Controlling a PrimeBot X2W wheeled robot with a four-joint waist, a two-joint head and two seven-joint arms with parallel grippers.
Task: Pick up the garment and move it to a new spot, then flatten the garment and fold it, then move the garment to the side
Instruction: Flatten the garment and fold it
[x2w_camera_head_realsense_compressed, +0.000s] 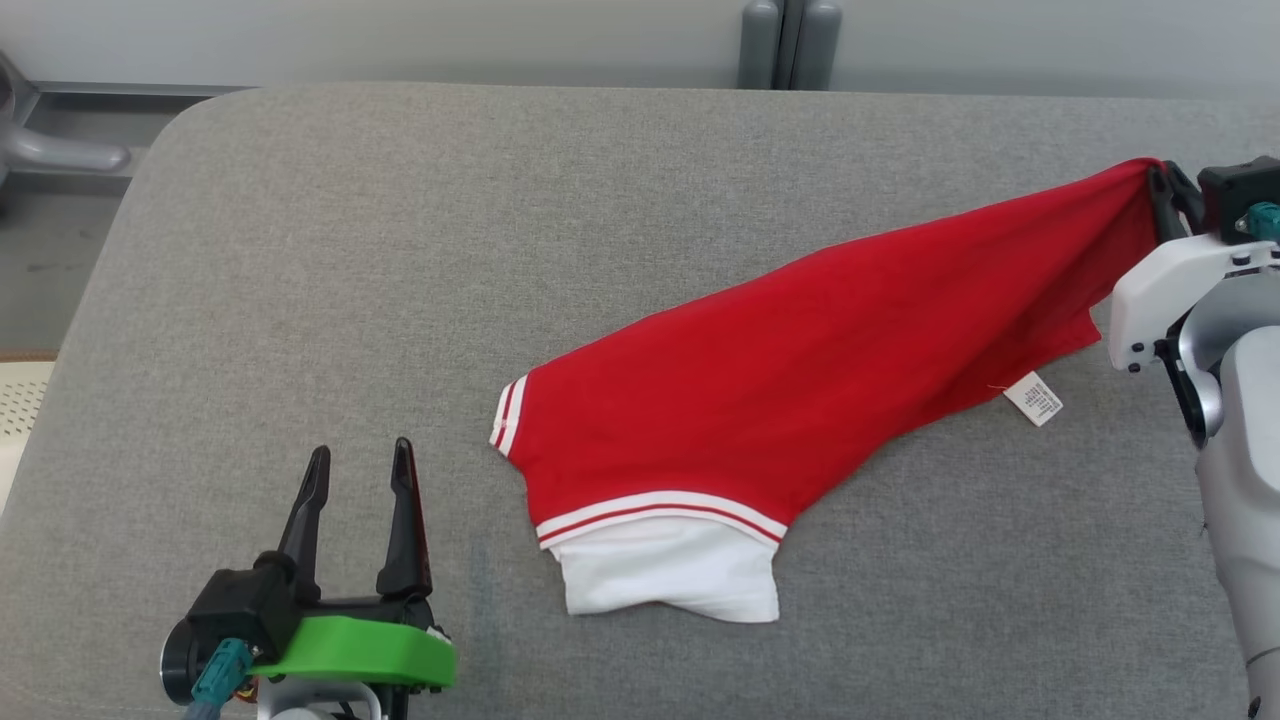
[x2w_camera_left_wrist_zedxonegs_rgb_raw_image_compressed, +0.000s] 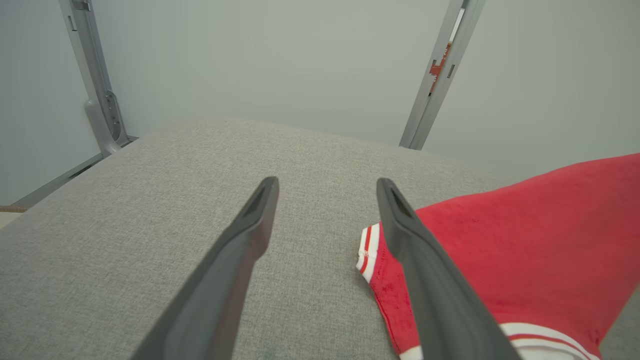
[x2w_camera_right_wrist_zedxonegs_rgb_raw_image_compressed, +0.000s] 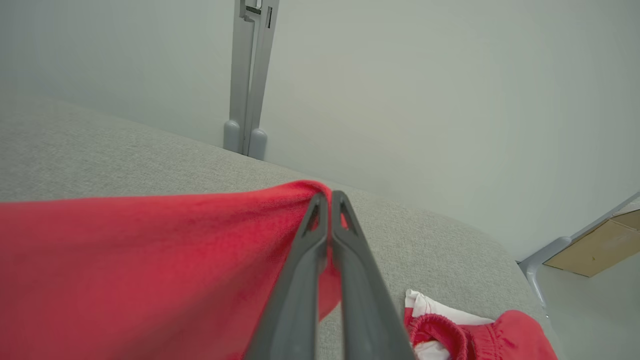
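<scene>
The garment (x2w_camera_head_realsense_compressed: 800, 370) is red with white-and-red striped trim and a white lower part, spread across the grey cushioned surface (x2w_camera_head_realsense_compressed: 400, 250). Its far right corner is lifted and stretched taut, pinched by my right gripper (x2w_camera_head_realsense_compressed: 1160, 195), which is shut on it. The right wrist view shows both fingers (x2w_camera_right_wrist_zedxonegs_rgb_raw_image_compressed: 300, 280) pressed together on the red cloth (x2w_camera_right_wrist_zedxonegs_rgb_raw_image_compressed: 125, 275). At the lower left my left gripper (x2w_camera_head_realsense_compressed: 360, 460) stands open, empty, just left of the garment's striped sleeve cuff (x2w_camera_left_wrist_zedxonegs_rgb_raw_image_compressed: 367, 247). A white care label (x2w_camera_head_realsense_compressed: 1033, 398) lies on the cushion at the garment's near edge.
A grey post (x2w_camera_head_realsense_compressed: 790, 42) stands behind the surface's far edge, with a pale wall beyond. Bare grey cushion lies to the left and at the back. In the right wrist view, more red and white cloth (x2w_camera_right_wrist_zedxonegs_rgb_raw_image_compressed: 465, 335) lies bunched near the surface's edge, and a cardboard box (x2w_camera_right_wrist_zedxonegs_rgb_raw_image_compressed: 595, 245) sits on the floor.
</scene>
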